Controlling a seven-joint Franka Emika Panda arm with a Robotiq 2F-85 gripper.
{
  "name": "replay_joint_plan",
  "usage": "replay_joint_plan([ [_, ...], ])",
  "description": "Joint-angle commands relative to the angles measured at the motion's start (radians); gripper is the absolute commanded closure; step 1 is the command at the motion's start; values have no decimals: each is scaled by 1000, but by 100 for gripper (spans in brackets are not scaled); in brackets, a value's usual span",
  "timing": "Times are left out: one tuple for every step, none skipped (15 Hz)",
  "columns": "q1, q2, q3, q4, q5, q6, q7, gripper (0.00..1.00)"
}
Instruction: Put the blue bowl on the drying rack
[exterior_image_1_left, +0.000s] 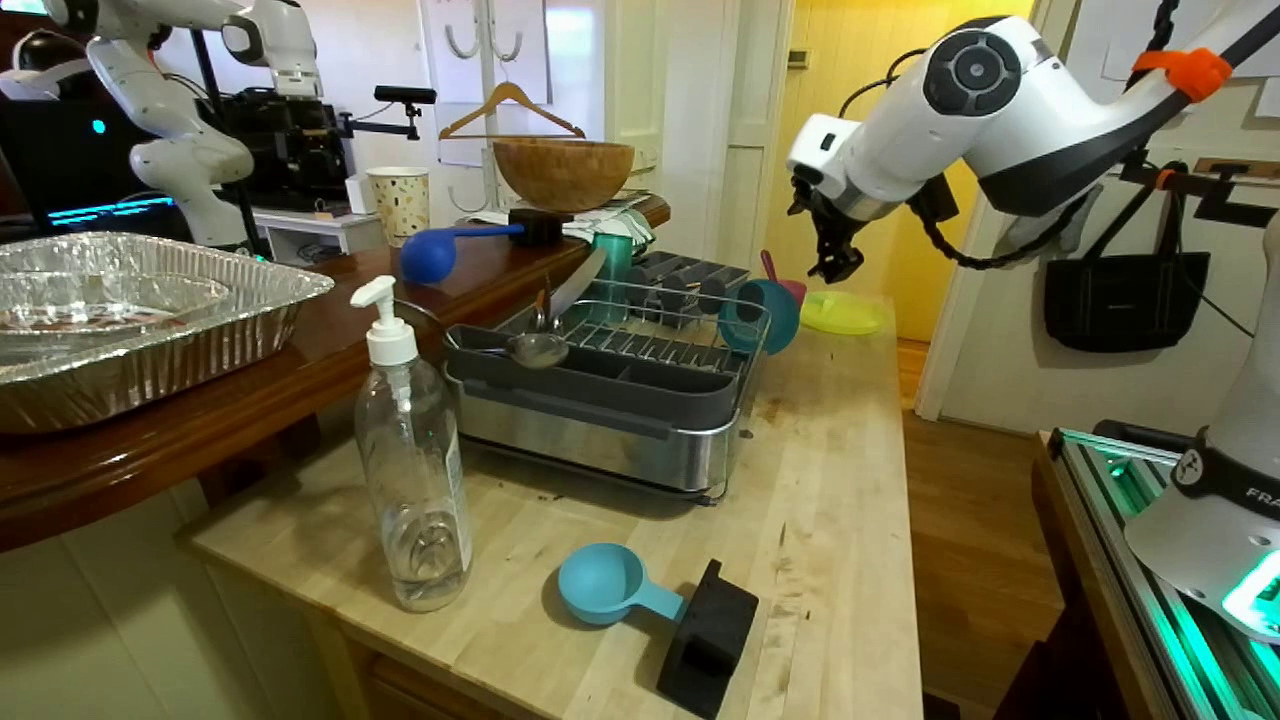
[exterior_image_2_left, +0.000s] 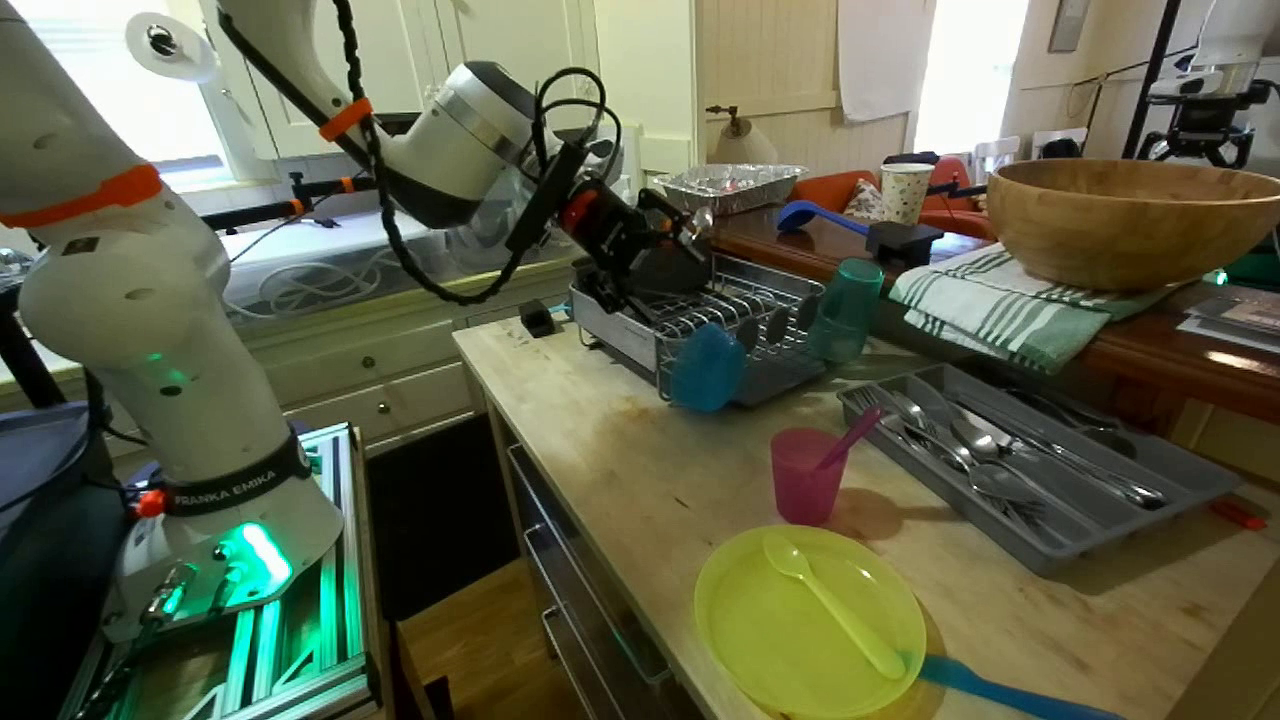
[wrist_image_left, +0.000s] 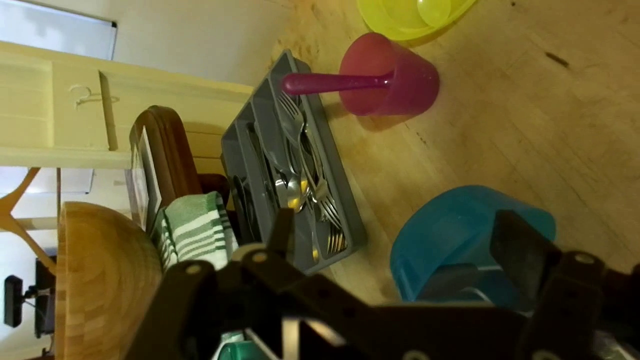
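The blue bowl (exterior_image_1_left: 768, 316) stands on its side at the end of the drying rack (exterior_image_1_left: 590, 437), in its wires. In an exterior view its rounded underside (exterior_image_2_left: 708, 368) faces away from the rack (exterior_image_2_left: 622, 330). My gripper (exterior_image_1_left: 828, 240) is above the counter and rack, apart from the bowl. In the wrist view the gripper (wrist_image_left: 395, 222) has its fingers wide apart with nothing between them. The right finger overlaps the bowl (wrist_image_left: 445, 235) in that picture. Part of the bowl's rim is hidden behind the gripper.
A teal cup (exterior_image_2_left: 845, 310) stands on the rack. Near it are a pink cup (exterior_image_2_left: 803, 478), a yellow plate (exterior_image_2_left: 790, 610) and a grey cutlery tray (exterior_image_2_left: 1050, 530). A blue scoop (exterior_image_1_left: 603, 583) and a soap bottle (exterior_image_1_left: 410, 480) stand by the rack's front. A wooden bowl (exterior_image_2_left: 1130, 215) sits on the ledge.
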Motion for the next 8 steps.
replay_joint_plan([
  [-3, -38, -16, 0, 87, 32, 37, 0],
  [-3, -43, -18, 3, 102, 35, 51, 0],
  [-4, -50, -22, 5, 118, 49, 68, 0],
  [-6, -56, -25, 7, 136, 61, 83, 0],
  [-7, -60, -29, 10, 157, 76, 92, 0],
  [-10, -67, -30, 12, 169, 85, 102, 0],
  [-14, -67, -33, 13, 175, 107, 121, 0],
  [-17, -74, -38, 15, 185, 129, 129, 0],
])
